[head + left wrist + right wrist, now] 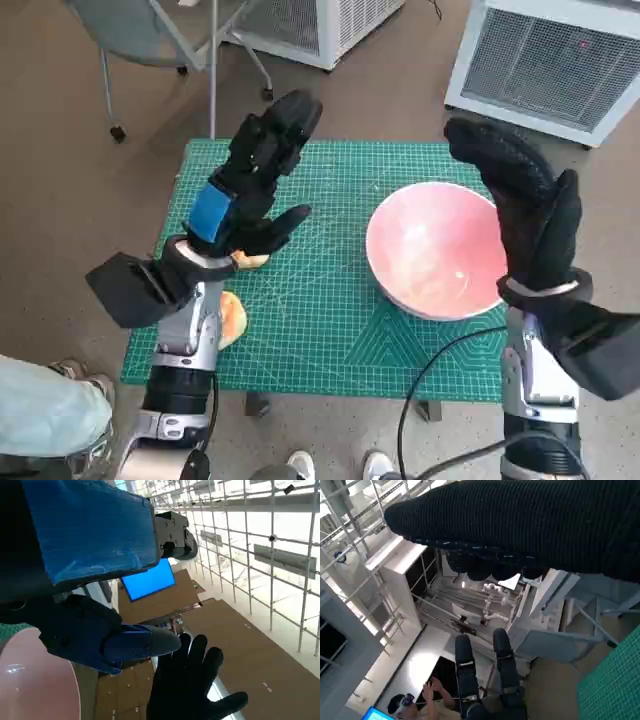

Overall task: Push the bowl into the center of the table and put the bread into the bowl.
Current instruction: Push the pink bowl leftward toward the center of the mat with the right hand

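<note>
We see the green mat (330, 300) covering the table. Pink bowl (437, 250) sits right of mat centre, empty. Our right hand (525, 205) is raised beside the bowl's right rim, fingers spread, holding nothing. Left hand (255, 175) is raised over the mat's left part, open, empty. Bread (232, 318) lies at the mat's left edge, partly hidden under our left arm.

One counter (330, 330) stands here under a green cutting mat, and on it sits one pink bowl (435, 250), toward the counter's right side. Two pieces of bread (233, 318) show at the counter's left edge, both partly hidden behind the left forearm, so their shapes are hard to tell. Two robot hands hang above the counter: the left robot hand (250, 185) and the right robot hand (525, 205).
</note>
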